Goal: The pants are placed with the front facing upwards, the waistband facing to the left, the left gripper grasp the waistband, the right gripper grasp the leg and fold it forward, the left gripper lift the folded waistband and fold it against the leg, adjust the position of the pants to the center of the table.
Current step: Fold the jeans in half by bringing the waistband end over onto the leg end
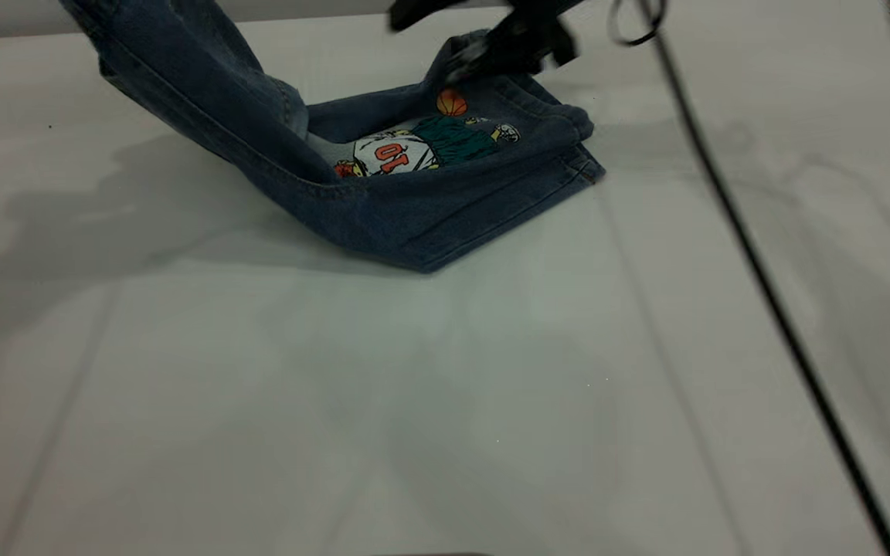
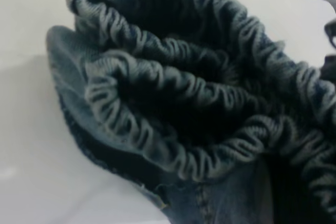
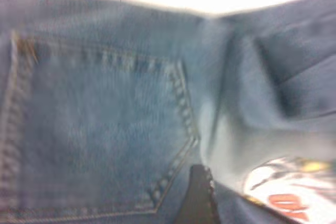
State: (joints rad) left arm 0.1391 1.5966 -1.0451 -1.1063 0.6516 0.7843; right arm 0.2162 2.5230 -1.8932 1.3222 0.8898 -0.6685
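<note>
Bare white table (image 1: 445,401) fills the near half of the exterior view. A thin black cable (image 1: 762,270) slants down across its right side.

Pants (image 1: 414,193) lie at the far side, left of centre, folded. The left end is lifted off the surface and runs out of the top left corner. The leg (image 1: 453,139) lies uppermost with its print showing: an orange "10", seen inverted, on a white shirt, a green patch, and an orange ball above.

Right gripper (image 1: 484,50) is at the far hem of the leg, motion-blurred; cannot tell how its fingers stand.

Left wrist view: the waistband (image 2: 210,108) bunched in puckered rolls close to the lens, table behind. The left gripper itself is not seen in any view.

Right wrist view: a stitched patch pocket (image 3: 100,140), one black fingertip (image 3: 199,198) against the denim, and part of the "10" print.
</note>
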